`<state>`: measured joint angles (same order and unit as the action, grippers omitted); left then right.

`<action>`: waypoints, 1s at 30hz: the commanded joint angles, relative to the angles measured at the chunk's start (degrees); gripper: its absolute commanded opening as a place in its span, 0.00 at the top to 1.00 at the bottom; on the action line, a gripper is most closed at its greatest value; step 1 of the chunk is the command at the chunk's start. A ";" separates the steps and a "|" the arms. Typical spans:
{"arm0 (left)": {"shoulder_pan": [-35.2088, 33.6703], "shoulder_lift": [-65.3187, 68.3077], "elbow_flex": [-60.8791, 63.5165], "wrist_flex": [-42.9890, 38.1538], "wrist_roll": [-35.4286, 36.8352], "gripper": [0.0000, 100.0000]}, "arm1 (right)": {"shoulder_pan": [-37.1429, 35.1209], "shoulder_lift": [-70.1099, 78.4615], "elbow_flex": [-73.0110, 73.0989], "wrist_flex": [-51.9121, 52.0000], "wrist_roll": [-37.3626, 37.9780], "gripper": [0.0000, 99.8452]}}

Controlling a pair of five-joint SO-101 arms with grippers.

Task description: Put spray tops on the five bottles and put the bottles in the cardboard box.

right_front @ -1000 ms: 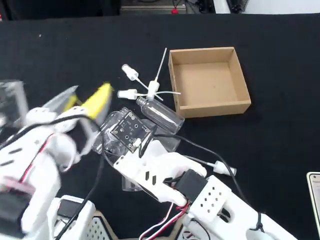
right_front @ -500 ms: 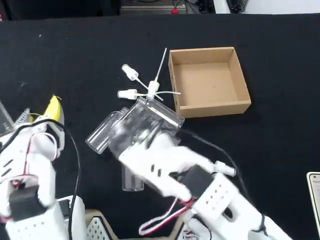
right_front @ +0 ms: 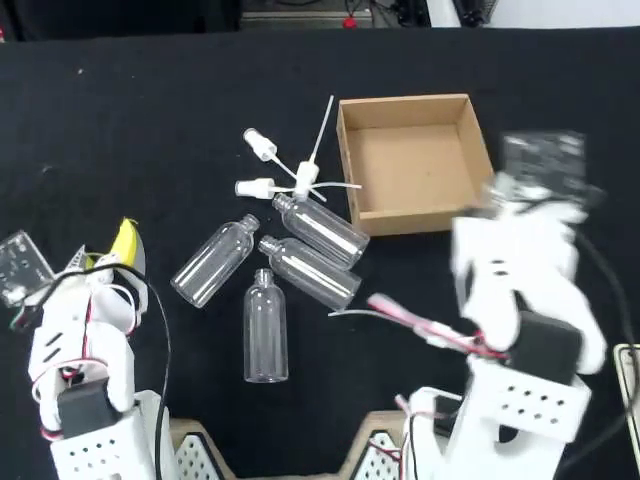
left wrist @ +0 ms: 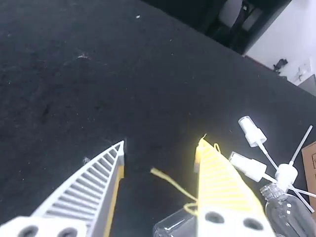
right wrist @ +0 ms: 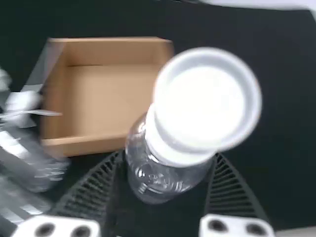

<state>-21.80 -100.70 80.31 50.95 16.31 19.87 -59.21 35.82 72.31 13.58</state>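
Note:
My right gripper (right_front: 540, 165) hangs just right of the cardboard box (right_front: 415, 215), shut on a clear bottle (right wrist: 163, 173) with a white round end facing the wrist camera; the box (right wrist: 106, 98) lies behind it. Three bottles (right_front: 212, 260) (right_front: 320, 228) (right_front: 308, 272) and one more bottle (right_front: 265, 325) lie on the black table left of the box. Three spray tops (right_front: 260, 145) (right_front: 255, 187) (right_front: 307, 178) lie beyond them, and another spray top (right_front: 437, 336) lies near the right arm's base. My left gripper (right_front: 75, 255) stands open at the near left, nothing between its fingers (left wrist: 217, 173).
The box is empty inside. A white object (right_front: 628, 370) sits at the table's right edge. From the left wrist, three spray tops (left wrist: 252, 132) (left wrist: 249, 167) and a bottle neck (left wrist: 276, 197) lie to the right of the open left gripper (left wrist: 160, 148).
The right arm swung from over the bottles to the right of the box, carrying a bottle. The left arm drew back to the near left. The lying bottles are now uncovered.

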 commanded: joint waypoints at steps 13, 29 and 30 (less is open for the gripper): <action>-0.31 -3.87 7.87 -1.93 0.70 0.77 | 23.74 0.48 32.48 -46.15 2.90 0.86; -0.40 -3.87 8.48 -2.02 0.26 0.77 | 22.15 11.56 32.75 -58.73 2.37 0.86; -0.40 -3.87 8.48 -2.02 0.26 0.77 | 22.33 14.90 30.64 -58.73 2.37 0.86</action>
<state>-21.89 -104.13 89.19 50.24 16.31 42.55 -51.30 73.98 15.16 15.96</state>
